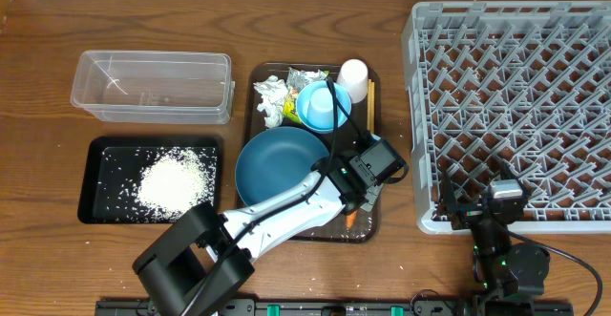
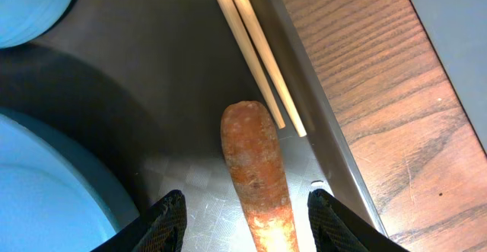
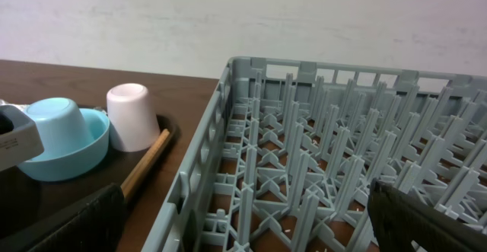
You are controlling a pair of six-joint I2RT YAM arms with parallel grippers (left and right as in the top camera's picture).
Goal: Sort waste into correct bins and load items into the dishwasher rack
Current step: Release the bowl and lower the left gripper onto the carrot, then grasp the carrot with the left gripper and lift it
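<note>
My left gripper (image 2: 243,225) is open, its two fingers on either side of the orange carrot (image 2: 257,177), which lies on the brown serving tray (image 2: 175,92); the carrot tip also shows in the overhead view (image 1: 353,219). Wooden chopsticks (image 2: 255,50) lie beside it at the tray's right edge. The large blue bowl (image 1: 277,166), small light-blue bowl (image 1: 323,105), white cup (image 1: 353,73), crumpled paper (image 1: 271,97) and foil wrapper (image 1: 307,76) sit on the tray. Rice (image 1: 175,180) lies in the black tray (image 1: 95,184). My right gripper (image 3: 243,221) is open over the grey rack (image 1: 516,106).
The clear plastic tub (image 1: 153,87) stands at the back left, with nothing visible inside. A few rice grains lie on the table under the rack's lattice (image 3: 304,168). The rack's front-left corner stands close to the serving tray's right edge.
</note>
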